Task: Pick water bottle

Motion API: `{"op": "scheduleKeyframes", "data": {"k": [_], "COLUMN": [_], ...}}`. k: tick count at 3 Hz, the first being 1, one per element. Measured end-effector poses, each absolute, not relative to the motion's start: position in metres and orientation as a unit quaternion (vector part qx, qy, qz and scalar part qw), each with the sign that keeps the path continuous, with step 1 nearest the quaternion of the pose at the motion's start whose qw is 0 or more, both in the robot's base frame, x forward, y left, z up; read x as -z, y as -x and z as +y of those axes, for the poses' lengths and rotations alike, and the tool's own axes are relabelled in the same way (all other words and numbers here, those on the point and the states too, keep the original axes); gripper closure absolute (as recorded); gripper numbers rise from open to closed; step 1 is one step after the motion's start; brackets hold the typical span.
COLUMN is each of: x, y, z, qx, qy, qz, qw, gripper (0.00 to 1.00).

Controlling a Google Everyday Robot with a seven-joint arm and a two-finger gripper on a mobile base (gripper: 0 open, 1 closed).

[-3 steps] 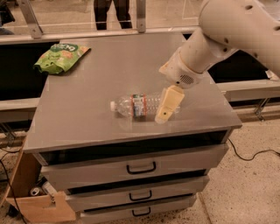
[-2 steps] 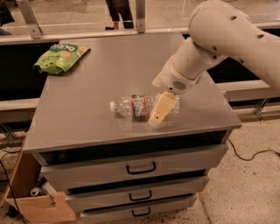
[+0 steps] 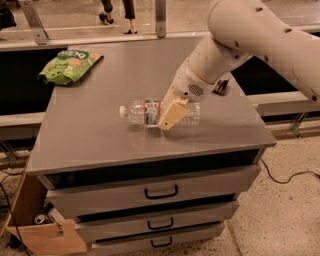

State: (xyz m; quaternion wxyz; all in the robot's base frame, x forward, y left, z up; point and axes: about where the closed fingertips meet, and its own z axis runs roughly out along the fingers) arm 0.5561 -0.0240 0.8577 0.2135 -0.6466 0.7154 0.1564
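Observation:
The water bottle (image 3: 139, 112) is clear ribbed plastic with a white cap and a red, green and blue label band. It lies on its side on the grey cabinet top (image 3: 100, 145), cap pointing left. My gripper (image 3: 168, 116) reaches down from the upper right on the white arm (image 3: 260, 35). It is over the middle of the bottle, and its cream-coloured near part covers the bottle's body just right of the label. The far side of the gripper is hidden behind the bottle and wrist.
A green snack bag (image 3: 67, 65) lies at the back left corner of the top. Three drawers with black handles (image 3: 161, 192) are below. A cardboard box (image 3: 45, 237) stands on the floor at lower left. A person's legs (image 3: 117, 15) are beyond the rail behind.
My gripper has moved left and down, from beside the bottle's base end to over its middle. The bottle has shifted slightly back and left.

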Motion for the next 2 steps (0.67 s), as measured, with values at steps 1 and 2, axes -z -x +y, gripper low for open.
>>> {"op": "scheduleKeyframes", "data": {"k": [1, 2], "x": [-0.892, -0.933], "y": [-0.561, -0.573], "z": [-0.015, -0.017], "qx": [-0.171, -0.186], "qy": [0.645, 0.632], "qz": [0.701, 0.688], "qw": [0.251, 0.305], "gripper": [0.96, 1.0]}}
